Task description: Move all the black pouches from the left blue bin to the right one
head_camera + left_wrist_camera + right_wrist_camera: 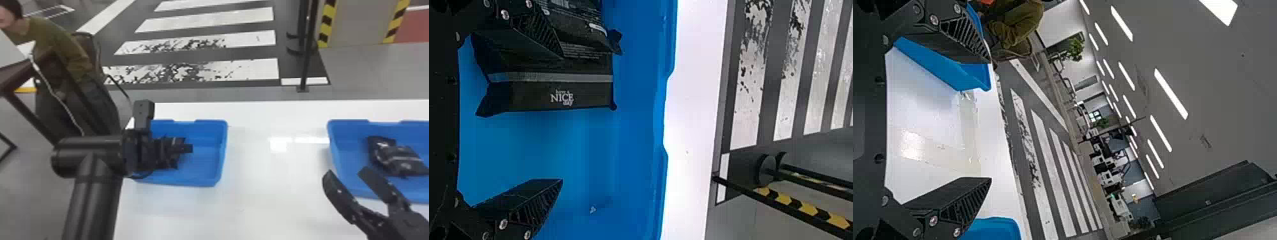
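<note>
Black pouches (529, 95), at least 2 of them, lie packed close in the left blue bin (221, 153), away from its right wall. The left gripper (562, 118) is spread wide above them, 1 finger over the pouches and the other over bare blue floor, a stance that seems meant to straddle the striped pouch's free edge; it appears to hold nothing. That open floor gives the outer finger somewhere to go down, while the finger on the crowded side may press on a neighbouring pouch or pick up 2 at once. Lowering squarely and then narrowing on the striped pouch looks like the step in hand. In the right blue bin (333, 150), 2 black packages (378, 143) (403, 159) overlap towards the back, leaving floor on the left for another. The right gripper (346, 172), also wide and empty, hangs by that bin's near left corner, where it could crowd a pouch being brought across. Between the bins the white table (255, 198) offers a broad lane, but any load must first clear the left bin's rim.
</note>
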Available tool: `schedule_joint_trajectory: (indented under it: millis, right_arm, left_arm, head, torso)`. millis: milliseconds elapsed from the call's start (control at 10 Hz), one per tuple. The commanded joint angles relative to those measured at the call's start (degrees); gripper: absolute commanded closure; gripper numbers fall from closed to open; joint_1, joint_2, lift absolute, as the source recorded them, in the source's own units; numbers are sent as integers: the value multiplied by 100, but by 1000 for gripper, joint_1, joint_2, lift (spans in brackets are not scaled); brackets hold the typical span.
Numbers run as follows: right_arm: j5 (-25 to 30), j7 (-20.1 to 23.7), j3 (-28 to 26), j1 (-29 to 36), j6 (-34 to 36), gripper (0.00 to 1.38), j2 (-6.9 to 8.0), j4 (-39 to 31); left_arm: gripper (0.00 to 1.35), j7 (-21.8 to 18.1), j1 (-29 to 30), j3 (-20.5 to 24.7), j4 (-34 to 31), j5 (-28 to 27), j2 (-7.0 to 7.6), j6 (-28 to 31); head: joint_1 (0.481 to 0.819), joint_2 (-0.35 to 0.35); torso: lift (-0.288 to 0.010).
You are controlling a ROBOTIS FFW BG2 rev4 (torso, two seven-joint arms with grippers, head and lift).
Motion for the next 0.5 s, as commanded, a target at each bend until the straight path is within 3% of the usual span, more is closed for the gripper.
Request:
schedule_joint_trajectory:
  millis: [0,400]
  right_arm:
    - [-62,8,0,0,49,197,0,37]
    - [-211,52,0,-14,203,202,-9,79]
  left_arm:
    - [167,85,-92,-108,40,-194,-27,152]
    - [171,156,-612,-131,982,-754,-142,208]
  head:
    - [695,232]
    - [695,250]
  torso:
    - [-140]
    - [-140]
